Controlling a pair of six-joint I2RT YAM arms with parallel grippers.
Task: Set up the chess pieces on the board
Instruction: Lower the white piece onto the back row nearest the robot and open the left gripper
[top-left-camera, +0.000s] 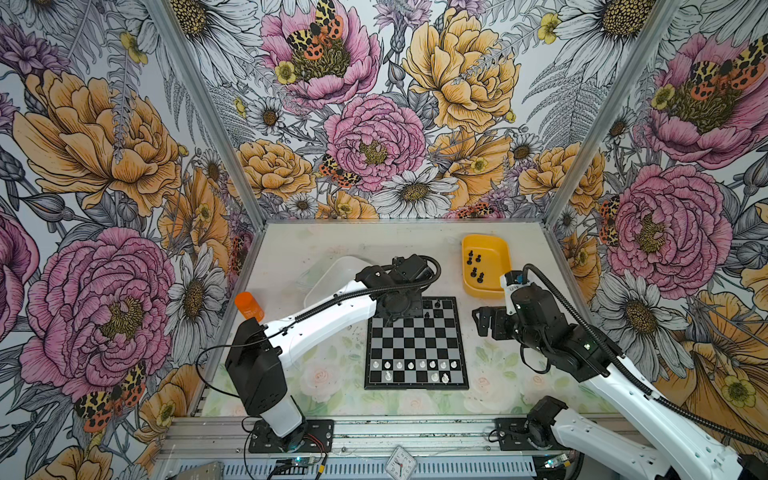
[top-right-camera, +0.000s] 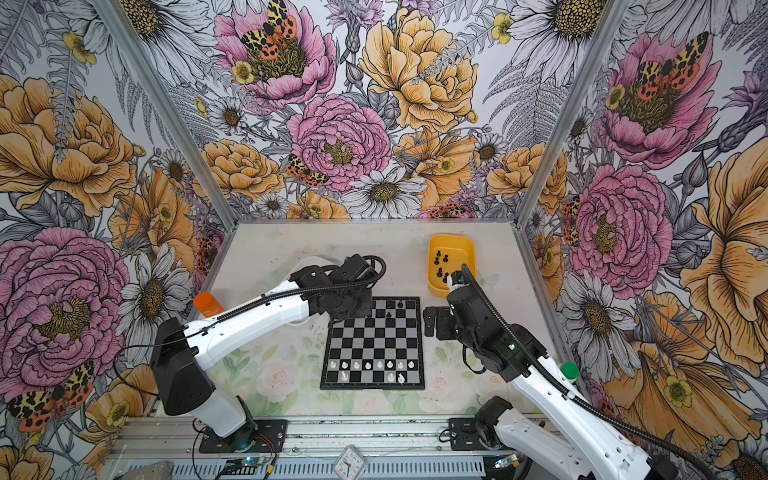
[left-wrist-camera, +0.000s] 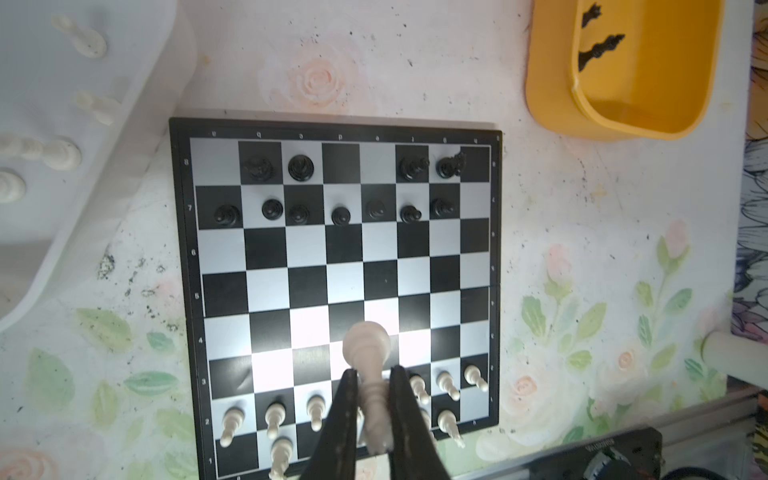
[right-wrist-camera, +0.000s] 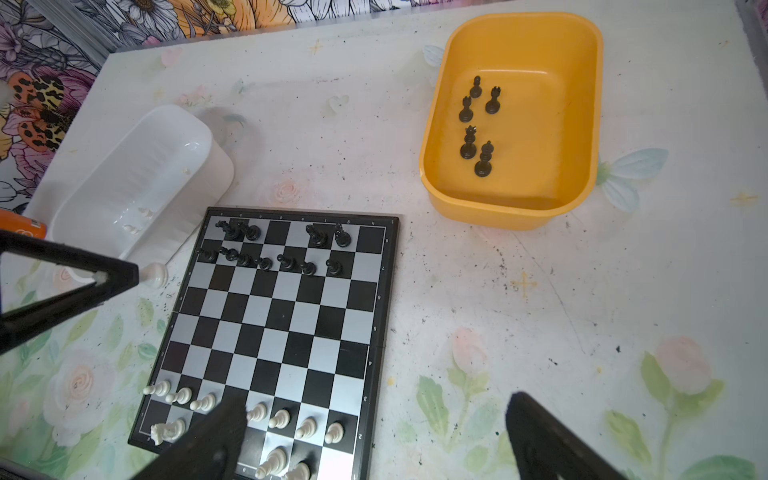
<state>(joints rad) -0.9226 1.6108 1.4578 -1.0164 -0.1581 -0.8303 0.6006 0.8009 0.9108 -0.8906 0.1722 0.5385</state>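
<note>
A: Your tubs?
B: Yellow tub (top-left-camera: 496, 262), upper right in both top views, holds five black chess pieces (top-left-camera: 474, 272); white tub (top-left-camera: 332, 276), left, holds white ones (left-wrist-camera: 87, 39). Board (top-left-camera: 417, 332) sits centre. Your left fingers (left-wrist-camera: 347, 415) pinch a white piece (left-wrist-camera: 368, 345) — right fingers (right-wrist-camera: 216, 436) wide.

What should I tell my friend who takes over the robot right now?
Left gripper: jaws shut on a white piece, up over the far side of the board.
Right gripper: jaws open, empty, beside the board's right edge.
Done: eight white pawns and three white back-row pieces stand on the near side; seven black pawns and four black back-row pieces on the far side.
Left: place the held piece. Five black pieces wait in the yellow tub, and a few white ones in the white tub.
</note>
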